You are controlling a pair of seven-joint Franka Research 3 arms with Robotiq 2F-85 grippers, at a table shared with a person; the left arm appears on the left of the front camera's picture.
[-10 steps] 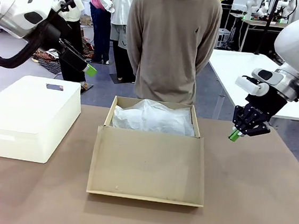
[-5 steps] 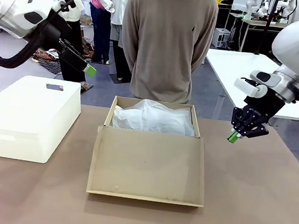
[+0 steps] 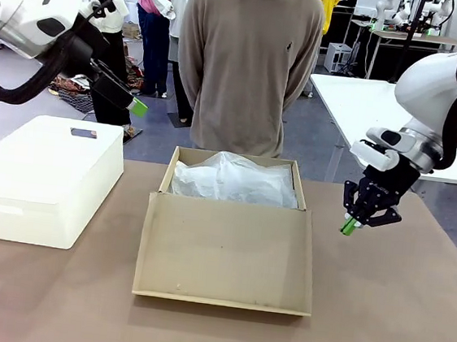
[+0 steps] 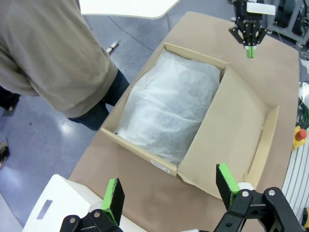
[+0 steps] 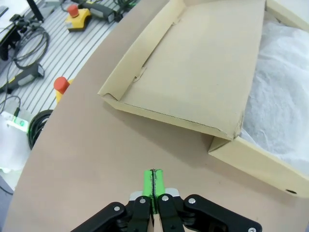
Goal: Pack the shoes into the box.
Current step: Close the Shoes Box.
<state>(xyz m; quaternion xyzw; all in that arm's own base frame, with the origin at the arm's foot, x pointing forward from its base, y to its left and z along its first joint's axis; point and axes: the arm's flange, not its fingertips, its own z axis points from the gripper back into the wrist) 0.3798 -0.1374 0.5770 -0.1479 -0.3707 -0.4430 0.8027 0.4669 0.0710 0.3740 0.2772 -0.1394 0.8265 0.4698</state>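
Nearest me, by the near edge of the worktop, the flap lid lies folded out flat toward me, inside face up and bare. Behind it, in the middle of the worktop, the tan cardboard box stands open and is filled to the rim with crumpled white tissue paper. Whether the shoes lie under that paper I cannot tell.

My right gripper hangs above the worktop just beside the box's right wall. Its green pads are pressed together and hold nothing. My left gripper is raised high over the left side with its fingers spread wide and empty. It is above the white plastic box, which sits toward the left edge.

I judge the box ready and the packing itself not yet visibly done. If the shoes must be fetched, my right gripper has to open first. If they are already inside, the next move is a lift under the lid's near edge to swing it over.

I count one cardboard box, one lid, one lining of tissue, one plastic box and two grippers. One person stands at the far edge.
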